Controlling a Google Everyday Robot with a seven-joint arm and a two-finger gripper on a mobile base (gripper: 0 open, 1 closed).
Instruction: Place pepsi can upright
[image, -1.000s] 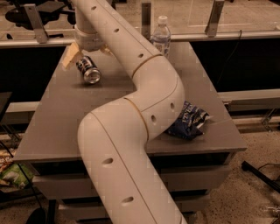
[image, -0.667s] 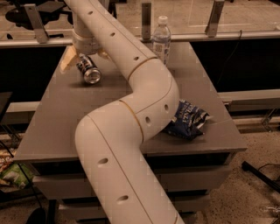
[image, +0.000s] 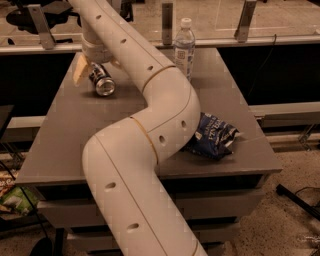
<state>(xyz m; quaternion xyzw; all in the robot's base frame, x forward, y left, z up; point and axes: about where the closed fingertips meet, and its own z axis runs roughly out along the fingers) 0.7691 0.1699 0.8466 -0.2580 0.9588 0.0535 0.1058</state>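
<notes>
Lying on its side, the pepsi can (image: 102, 80) sits to the left of the water bottle (image: 184, 47), at about the same depth on the desk (image: 60, 150), with one shiny silver end turned toward the camera. By my reading the task is at its start: nothing is upright yet, and lifting, turning and setting the can on its end are all left to do. The hand (image: 98, 70) hangs directly over the can, left of the bottle, low and close to it. It has not yet closed on the can and is merely poised around it. The white arm (image: 150, 130) sweeps from the near edge up past the bottle's left side.

The desk is a flat grey top, matte and even, which should give the can a steady footing once it stands. The bottle stands upright with its white cap on. A dark blue snack bag (image: 215, 135) lies crumpled well in front of the bottle and slightly to its right, apart from the can. Behind the bottle runs a rail with metal posts (image: 245, 20), and a speckled floor (image: 280, 220) shows to the lower right.
</notes>
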